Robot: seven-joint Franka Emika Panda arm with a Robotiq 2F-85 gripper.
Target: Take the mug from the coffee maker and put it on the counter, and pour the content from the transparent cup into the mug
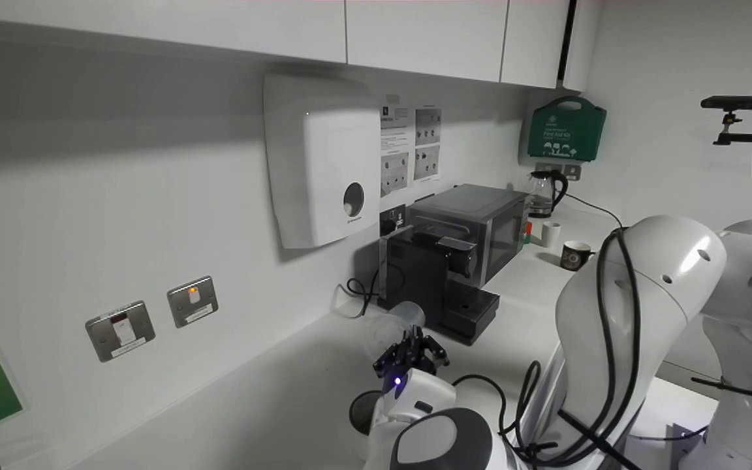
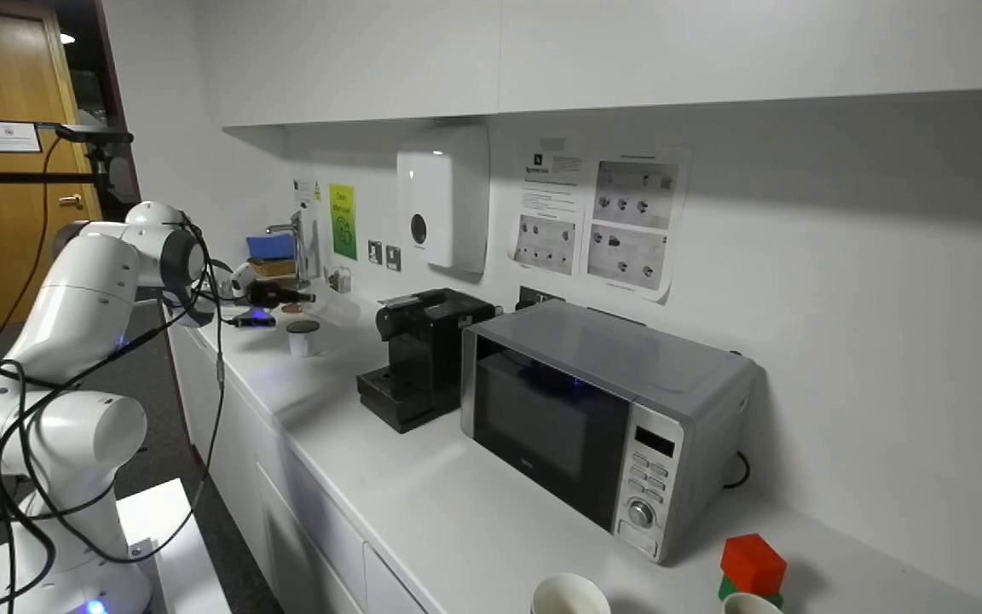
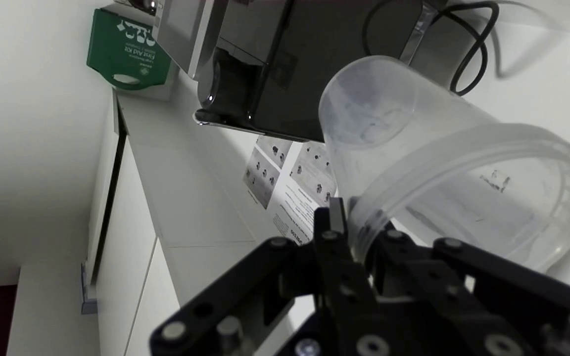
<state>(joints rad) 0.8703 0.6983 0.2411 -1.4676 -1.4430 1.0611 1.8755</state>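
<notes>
My gripper (image 3: 352, 217) is shut on the rim of the transparent cup (image 3: 389, 113). The cup is held tilted well over, its mouth to the lower right in the wrist view; any content is not discernible. In both exterior views the cup (image 1: 392, 329) (image 2: 336, 309) shows faintly at my gripper (image 1: 415, 346) (image 2: 291, 307). The white mug with dark inside (image 1: 364, 412) (image 2: 300, 343) stands upright on the counter (image 1: 271, 398) (image 2: 423, 490), close to the gripper, partly hidden by the arm. The cup's mouth being directly over it is unclear. The black coffee maker (image 1: 418, 277) (image 2: 431, 350) (image 3: 295, 74) stands nearby, its recess without a mug.
A microwave (image 1: 467, 209) (image 2: 559, 409) stands beside the coffee maker. A wall dispenser (image 1: 330, 156) and cupboards (image 1: 428, 36) hang above. Other mugs (image 1: 575, 255) (image 2: 570, 594), a red block (image 2: 753, 564) and a kettle (image 1: 541, 194) are farther along. A loose cable (image 1: 506, 398) hangs by the arm.
</notes>
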